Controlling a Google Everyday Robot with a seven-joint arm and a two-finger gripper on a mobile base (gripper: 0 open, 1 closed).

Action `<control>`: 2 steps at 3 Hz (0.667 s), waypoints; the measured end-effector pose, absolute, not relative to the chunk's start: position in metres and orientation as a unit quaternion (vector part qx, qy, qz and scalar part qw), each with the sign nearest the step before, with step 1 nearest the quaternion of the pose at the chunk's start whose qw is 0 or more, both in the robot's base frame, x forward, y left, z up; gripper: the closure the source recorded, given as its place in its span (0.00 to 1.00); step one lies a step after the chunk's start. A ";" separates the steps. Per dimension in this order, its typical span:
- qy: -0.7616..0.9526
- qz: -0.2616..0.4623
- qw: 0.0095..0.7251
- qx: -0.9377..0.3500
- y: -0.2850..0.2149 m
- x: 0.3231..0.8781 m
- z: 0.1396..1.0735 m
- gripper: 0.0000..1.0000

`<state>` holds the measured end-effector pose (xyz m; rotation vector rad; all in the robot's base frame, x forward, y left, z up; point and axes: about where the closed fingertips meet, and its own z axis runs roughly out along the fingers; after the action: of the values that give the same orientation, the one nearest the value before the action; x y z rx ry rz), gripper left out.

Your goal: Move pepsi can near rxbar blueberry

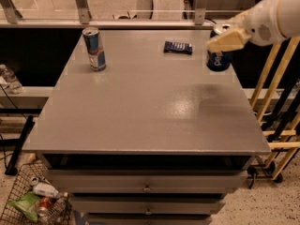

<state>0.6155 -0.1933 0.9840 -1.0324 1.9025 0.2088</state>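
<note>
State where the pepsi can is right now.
In the camera view, the pepsi can is at the table's far right edge, held in the hand, just right of the rxbar blueberry.

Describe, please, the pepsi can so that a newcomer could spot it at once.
On the grey table, look to the far right edge, where the gripper clasps the pepsi can. It is stout and dark blue, unlike the taller slim can at far left and the flat rxbar blueberry nearby.

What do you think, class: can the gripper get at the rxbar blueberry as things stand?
No: the gripper is holding the pepsi can, though it is close beside the rxbar blueberry, with nothing between them.
</note>
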 end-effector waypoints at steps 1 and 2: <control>0.784 0.067 0.486 -0.380 -0.200 0.663 1.016 1.00; 0.801 0.074 0.485 -0.343 -0.196 0.701 1.023 1.00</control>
<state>0.7012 -0.1957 1.0229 -0.8357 1.9503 0.1802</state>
